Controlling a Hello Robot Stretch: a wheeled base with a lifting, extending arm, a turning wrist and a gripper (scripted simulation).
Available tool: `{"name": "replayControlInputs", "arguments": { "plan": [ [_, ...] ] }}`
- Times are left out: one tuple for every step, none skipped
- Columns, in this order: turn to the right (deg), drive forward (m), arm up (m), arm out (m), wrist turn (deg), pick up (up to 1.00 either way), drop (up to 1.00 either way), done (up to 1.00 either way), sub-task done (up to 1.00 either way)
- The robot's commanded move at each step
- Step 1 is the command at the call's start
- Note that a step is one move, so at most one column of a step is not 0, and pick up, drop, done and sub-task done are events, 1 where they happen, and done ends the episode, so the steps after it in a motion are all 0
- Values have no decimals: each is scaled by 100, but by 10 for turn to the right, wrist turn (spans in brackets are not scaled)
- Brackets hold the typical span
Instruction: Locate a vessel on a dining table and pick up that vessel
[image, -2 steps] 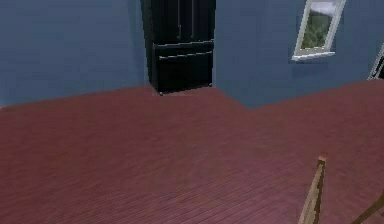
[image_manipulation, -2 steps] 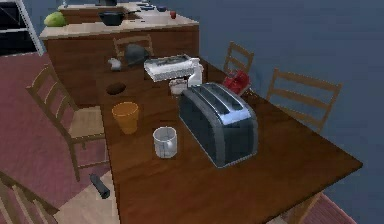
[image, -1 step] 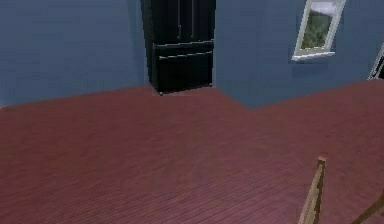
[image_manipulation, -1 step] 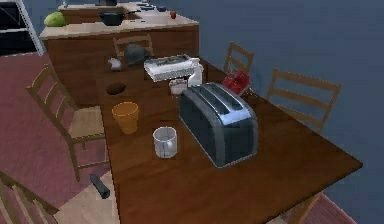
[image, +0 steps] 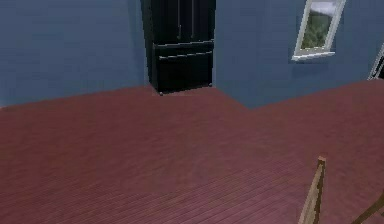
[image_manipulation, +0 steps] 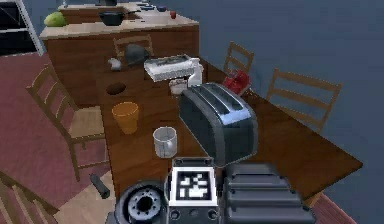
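A wooden dining table (image_manipulation: 290, 140) runs across the arm side view. On its near left part stand an orange cup (image_manipulation: 125, 117) and a pale grey cup (image_manipulation: 165, 140). A small dark dish (image_manipulation: 118, 89) lies farther back on the table. A silver and black toaster (image_manipulation: 218, 118) stands in the middle. At the bottom edge are the arm's white marker square (image_manipulation: 195, 186) and the gripper's dark body (image_manipulation: 138, 204), just below the grey cup. I cannot make out its far end, so I cannot tell whether it holds anything.
Wooden chairs stand at the table's left (image_manipulation: 55, 100) and far side (image_manipulation: 300, 95). A white appliance (image_manipulation: 172, 68) and a red thing (image_manipulation: 238, 83) lie farther back. A counter (image_manipulation: 90, 40) stands behind. Ahead are a black fridge (image: 182, 45), a window (image: 320, 28), a chair edge (image: 315, 195) and open red floor (image: 150, 150).
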Motion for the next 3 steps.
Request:
{"name": "replayControlInputs", "arguments": {
  "plan": [
    [0, 0, 0, 32, 0, 0, 0, 0, 0],
    [0, 0, 0, 0, 450, 0, 0, 0, 0],
    [0, 0, 0, 0, 450, 0, 0, 0, 0]
  ]
}}
